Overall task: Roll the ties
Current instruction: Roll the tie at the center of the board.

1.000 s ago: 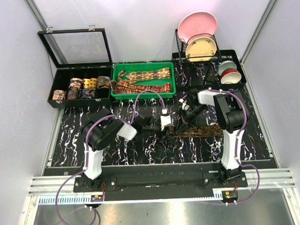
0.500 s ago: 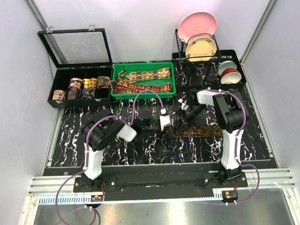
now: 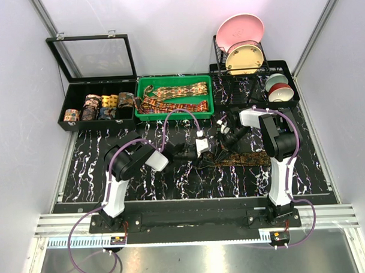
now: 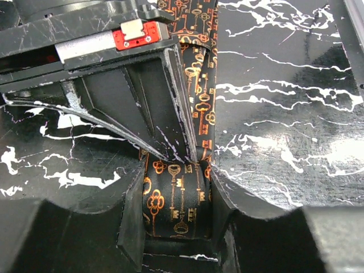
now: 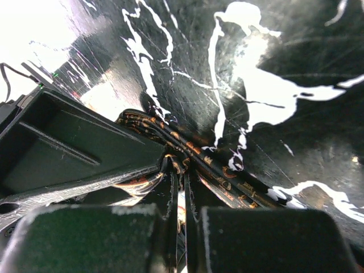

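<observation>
A black tie with gold key print lies stretched on the marbled table, right of centre. Its left end is rolled into a small coil. That coil sits between the fingers of my left gripper, which press on both of its sides. In the top view my left gripper meets my right gripper at this end of the tie. My right gripper is shut, its tips pinching bunched tie cloth just beyond the coil. The same closed fingers come in from above in the left wrist view.
A green tray at the back holds flat patterned ties. Left of it stands an open black box with several rolled ties. A dish rack with plates and stacked bowls stands at the back right.
My left gripper's jaws have narrowed onto the coil, and the left arm has shifted slightly towards the right gripper. The right gripper has stayed shut in place.
</observation>
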### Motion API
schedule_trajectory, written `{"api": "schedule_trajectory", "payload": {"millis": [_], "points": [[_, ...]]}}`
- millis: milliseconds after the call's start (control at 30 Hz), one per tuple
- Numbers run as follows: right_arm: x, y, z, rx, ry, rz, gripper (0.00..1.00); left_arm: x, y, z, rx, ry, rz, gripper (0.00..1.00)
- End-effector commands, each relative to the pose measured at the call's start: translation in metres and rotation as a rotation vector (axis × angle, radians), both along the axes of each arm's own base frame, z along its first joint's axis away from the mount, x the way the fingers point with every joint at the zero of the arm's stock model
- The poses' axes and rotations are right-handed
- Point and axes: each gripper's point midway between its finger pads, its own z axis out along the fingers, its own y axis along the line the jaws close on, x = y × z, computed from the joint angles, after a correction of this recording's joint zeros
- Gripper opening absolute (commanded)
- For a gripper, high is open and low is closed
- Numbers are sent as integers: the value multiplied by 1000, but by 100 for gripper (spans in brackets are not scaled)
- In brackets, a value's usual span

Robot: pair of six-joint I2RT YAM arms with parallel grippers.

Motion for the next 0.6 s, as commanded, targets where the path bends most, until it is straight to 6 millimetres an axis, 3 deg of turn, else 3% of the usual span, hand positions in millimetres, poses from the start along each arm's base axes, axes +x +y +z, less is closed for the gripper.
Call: {"api": "schedule_trajectory", "payload": {"millis": [0,200,367,567], "points": [[3,-21,-54,-198,-67,55,0,-8,-15,-6,35,-9,-47,27],[6,-13,-42,-151,-83,48,1,-9,9,-55,340,-29,-25,13],[8,-5,-27,-94,-101,40,9,-10,33,-90,560,2,-17,6],[14,-6,-8,-54,-123,18,18,-12,55,-110,739,27,-38,0]]}}
